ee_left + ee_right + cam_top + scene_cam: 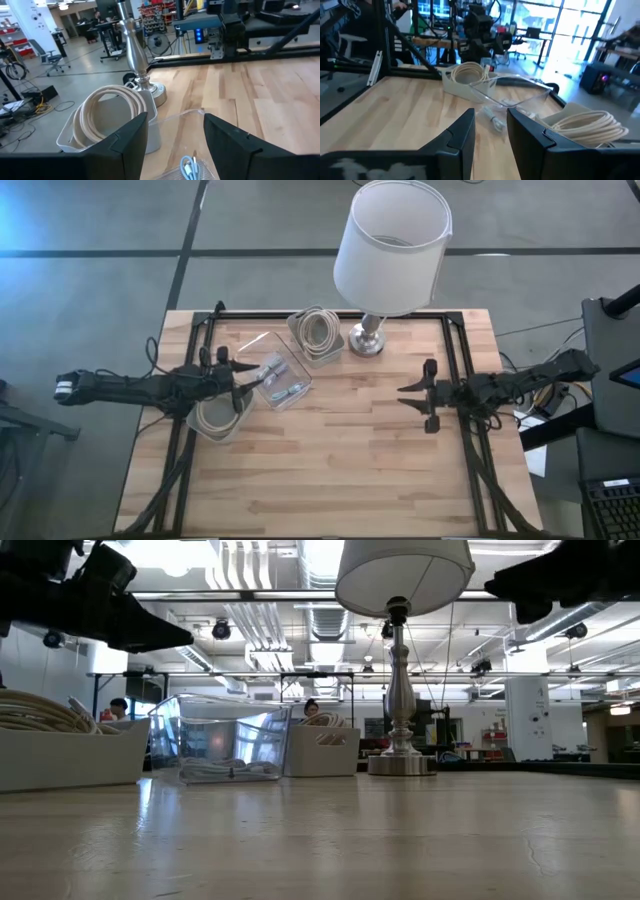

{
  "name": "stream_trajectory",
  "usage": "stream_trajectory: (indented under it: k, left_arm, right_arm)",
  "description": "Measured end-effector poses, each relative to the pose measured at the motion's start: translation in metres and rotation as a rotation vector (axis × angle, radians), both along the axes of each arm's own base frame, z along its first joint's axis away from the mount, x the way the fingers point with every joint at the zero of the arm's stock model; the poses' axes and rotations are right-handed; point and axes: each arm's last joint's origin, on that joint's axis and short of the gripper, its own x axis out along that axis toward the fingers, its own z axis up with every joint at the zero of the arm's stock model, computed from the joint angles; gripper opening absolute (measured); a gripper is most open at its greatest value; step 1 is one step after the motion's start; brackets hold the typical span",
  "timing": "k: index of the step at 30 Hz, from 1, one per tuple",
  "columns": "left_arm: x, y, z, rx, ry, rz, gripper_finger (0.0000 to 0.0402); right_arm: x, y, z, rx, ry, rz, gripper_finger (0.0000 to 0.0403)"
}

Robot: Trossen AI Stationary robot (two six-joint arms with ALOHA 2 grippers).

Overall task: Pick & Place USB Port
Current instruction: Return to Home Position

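Observation:
A clear plastic bin (278, 377) stands on the table and holds small pale USB cables (281, 388); one connector (188, 167) shows in the left wrist view. My left gripper (246, 385) hovers open above the bin's left rim (192, 113), its fingers well above it and touching nothing. My right gripper (408, 396) hovers nearly closed above the table's right half, pointing at the bin (512, 93). In the low view both grippers hang well above the tabletop, the left (110, 605) and the right (560, 575).
A white tray with a coiled cream cable (214, 418) sits under the left gripper's near side. A second such tray (318, 332) stands behind the bin, next to a lamp (390, 245) on a metal base (367, 340). Bare wood (340, 470) fills the near half.

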Motion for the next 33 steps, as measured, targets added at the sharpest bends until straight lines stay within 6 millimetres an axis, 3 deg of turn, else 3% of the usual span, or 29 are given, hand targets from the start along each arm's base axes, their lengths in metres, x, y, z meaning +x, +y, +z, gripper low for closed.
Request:
stream_trajectory:
  k: [6,15,29,33]
  left_arm:
    - [0.0,0.0,-0.004,0.006,0.014,-0.016,0.0167]
    - [-0.002,0.0,-0.012,0.027,0.03,-0.015,0.0118]
    - [-0.012,0.0,-0.006,0.058,-0.03,-0.015,0.011]
    - [-0.014,0.0,-0.01,0.038,-0.047,-0.013,0.011]
  right_arm:
    - [-0.002,-0.004,-0.013,-0.011,0.004,-0.038,0.01]
    - [-0.005,-0.01,-0.01,0.016,-0.02,-0.165,0.009]
    - [-0.016,-0.014,-0.011,-0.069,-0.031,-0.167,0.0059]
    - [-0.017,-0.012,-0.014,-0.048,-0.029,-0.097,0.005]
